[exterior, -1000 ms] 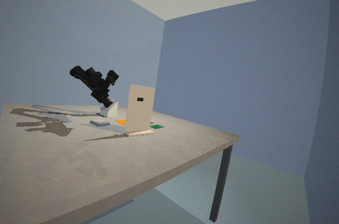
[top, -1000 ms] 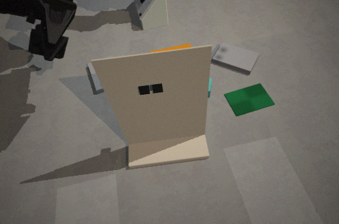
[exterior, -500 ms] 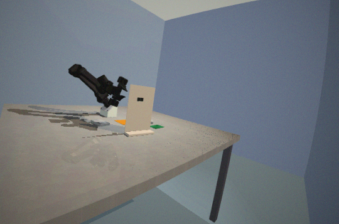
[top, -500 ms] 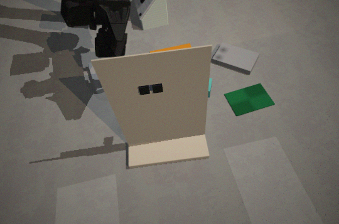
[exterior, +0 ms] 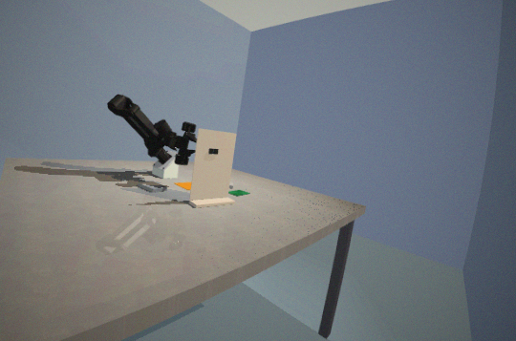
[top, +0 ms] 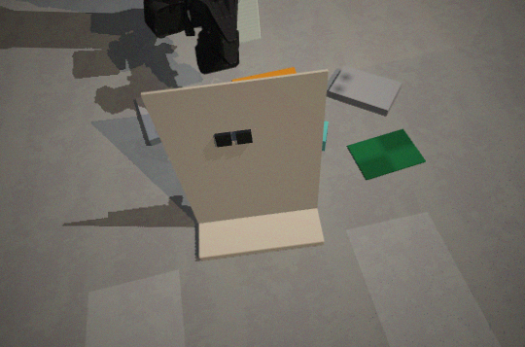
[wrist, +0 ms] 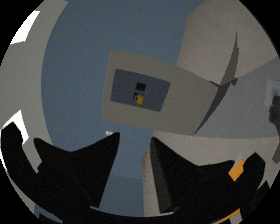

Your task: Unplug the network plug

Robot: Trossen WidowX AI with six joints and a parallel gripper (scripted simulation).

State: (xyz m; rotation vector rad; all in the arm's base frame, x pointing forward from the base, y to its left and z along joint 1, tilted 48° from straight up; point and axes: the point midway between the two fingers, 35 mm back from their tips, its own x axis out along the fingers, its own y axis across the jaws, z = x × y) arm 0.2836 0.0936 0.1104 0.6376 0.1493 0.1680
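The upright beige panel [top: 272,171] [exterior: 215,178] [wrist: 191,102] carries a dark blue-grey plate [wrist: 122,90] with two black openings. A small yellow plug [wrist: 140,99] sits at one opening; its thin tab is too small to make out. Two black blocks [top: 233,138] [exterior: 213,151] show on the panel's other face. My gripper [top: 190,52] [exterior: 191,144] [wrist: 135,139] is partly open and empty, on the plug's side of the panel, with its fingers short of the plug. A green square [top: 386,154] [exterior: 239,193] and an orange patch [top: 272,73] [exterior: 183,185] [wrist: 236,171] lie flat; which is the marked square I cannot tell.
A grey box [top: 367,90] lies beyond the green square. Another grey block [top: 150,124] [exterior: 153,187] is partly hidden by the panel. A teal piece [top: 325,136] shows at the panel's edge. The pale arm base [top: 250,20] [exterior: 165,171] stands behind the gripper.
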